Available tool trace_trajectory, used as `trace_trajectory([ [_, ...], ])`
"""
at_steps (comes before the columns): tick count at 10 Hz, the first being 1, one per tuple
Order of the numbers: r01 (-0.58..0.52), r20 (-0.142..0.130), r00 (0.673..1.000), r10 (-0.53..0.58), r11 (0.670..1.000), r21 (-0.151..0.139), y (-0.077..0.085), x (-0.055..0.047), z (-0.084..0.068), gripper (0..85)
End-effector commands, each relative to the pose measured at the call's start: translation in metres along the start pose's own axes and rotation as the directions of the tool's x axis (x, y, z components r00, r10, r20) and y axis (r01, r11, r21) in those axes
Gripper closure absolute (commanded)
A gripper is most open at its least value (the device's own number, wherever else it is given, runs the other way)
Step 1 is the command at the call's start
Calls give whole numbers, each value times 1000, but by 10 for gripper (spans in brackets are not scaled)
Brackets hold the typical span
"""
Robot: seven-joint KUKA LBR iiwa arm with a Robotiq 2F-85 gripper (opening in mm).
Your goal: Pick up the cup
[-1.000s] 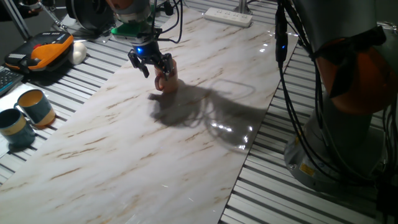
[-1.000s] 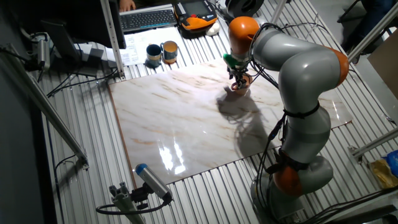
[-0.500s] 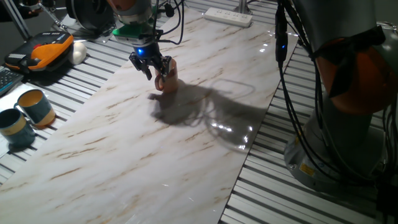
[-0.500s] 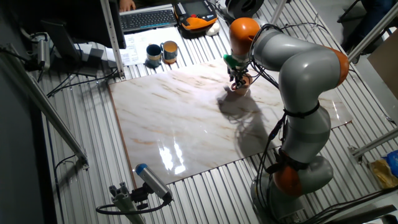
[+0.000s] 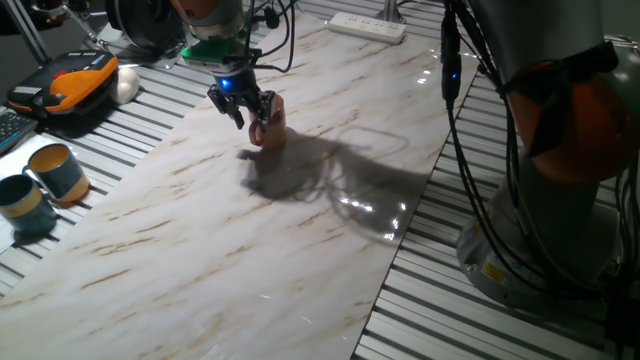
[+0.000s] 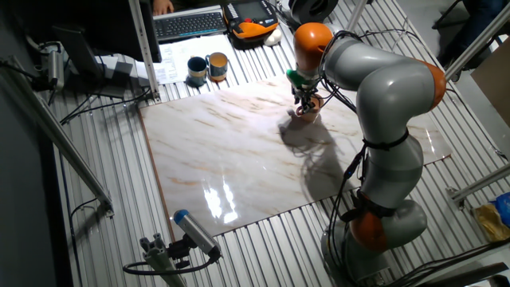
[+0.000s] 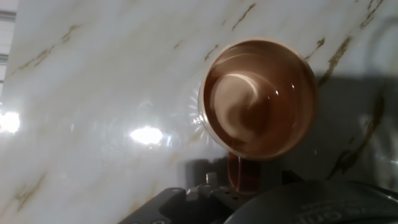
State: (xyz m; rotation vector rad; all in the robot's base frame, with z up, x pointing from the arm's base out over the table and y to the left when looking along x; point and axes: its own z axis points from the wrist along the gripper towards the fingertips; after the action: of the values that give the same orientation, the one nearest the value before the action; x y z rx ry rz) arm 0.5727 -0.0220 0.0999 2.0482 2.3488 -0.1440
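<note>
Cup (image 5: pixel 268 131) sits upright near the table's (image 5: pixel 300 250) far edge, gripper (image 5: pixel 247 108) right over it. Jaws about half open; can't tell if it's gripping. Handle (image 7: pixel 239 174) points toward the hand. Best to pinch rim or handle squarely, then lift straight up. Gripper's slightly lower than 1 s ago; cup unmoved.

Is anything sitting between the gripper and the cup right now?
Nothing visible. The gripper is right at the cup, which stands alone on the marble table. The hand view shows only the cup directly below. The blue mug and the orange one stand far off.
</note>
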Motion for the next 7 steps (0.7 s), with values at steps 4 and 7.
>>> trace_trajectory([
  [4,-12,-1,1000,12,1000,2,0,-1,1,340],
  [7,0,-4,1000,0,1000,-5,-3,-5,4,340],
])
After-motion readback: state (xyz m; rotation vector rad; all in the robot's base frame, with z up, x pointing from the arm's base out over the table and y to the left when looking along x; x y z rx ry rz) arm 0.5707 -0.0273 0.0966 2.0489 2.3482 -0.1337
